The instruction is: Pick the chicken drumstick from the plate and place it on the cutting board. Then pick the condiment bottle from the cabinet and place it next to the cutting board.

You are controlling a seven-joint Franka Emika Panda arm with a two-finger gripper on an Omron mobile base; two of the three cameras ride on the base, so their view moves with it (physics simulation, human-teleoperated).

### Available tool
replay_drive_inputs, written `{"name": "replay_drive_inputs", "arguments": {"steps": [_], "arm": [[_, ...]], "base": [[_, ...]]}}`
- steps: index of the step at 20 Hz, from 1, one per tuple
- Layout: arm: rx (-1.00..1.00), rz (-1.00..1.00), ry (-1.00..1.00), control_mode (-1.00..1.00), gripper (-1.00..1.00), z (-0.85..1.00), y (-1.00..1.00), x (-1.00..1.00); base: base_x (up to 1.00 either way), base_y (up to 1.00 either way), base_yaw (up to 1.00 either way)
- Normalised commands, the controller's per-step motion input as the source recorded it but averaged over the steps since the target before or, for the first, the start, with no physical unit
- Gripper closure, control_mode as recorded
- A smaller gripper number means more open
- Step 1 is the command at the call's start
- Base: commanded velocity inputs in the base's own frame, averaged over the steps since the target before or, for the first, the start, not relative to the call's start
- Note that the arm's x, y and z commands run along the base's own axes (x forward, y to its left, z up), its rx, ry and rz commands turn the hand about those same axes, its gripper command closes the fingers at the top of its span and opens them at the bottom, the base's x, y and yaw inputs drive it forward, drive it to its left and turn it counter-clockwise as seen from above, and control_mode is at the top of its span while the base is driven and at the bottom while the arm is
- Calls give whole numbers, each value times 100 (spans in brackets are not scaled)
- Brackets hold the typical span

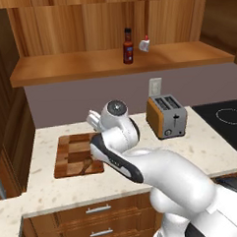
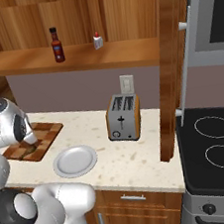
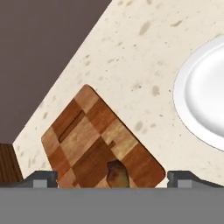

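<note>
The drumstick (image 3: 117,175) lies on the board (image 3: 94,140), at its end nearer the plate (image 3: 205,100), and the gripper (image 3: 111,178) hangs well above it with jaws spread wide, holding nothing. The bottle (image 1: 128,46) stands upright on the cabinet (image 1: 78,68) shelf, well up and back from the board.
</note>
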Motion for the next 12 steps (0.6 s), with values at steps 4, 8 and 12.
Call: {"name": "replay_drive_inputs", "arguments": {"steps": [4,8,12], "arm": [[23,-4,0,-100,-100,31,-33,-34],[27,-6,0,-100,-100,22,-36,-30],[30,-10,1,-100,-100,16,-43,-21]], "base": [[0,0,0],[0,0,0],[0,0,0]]}}
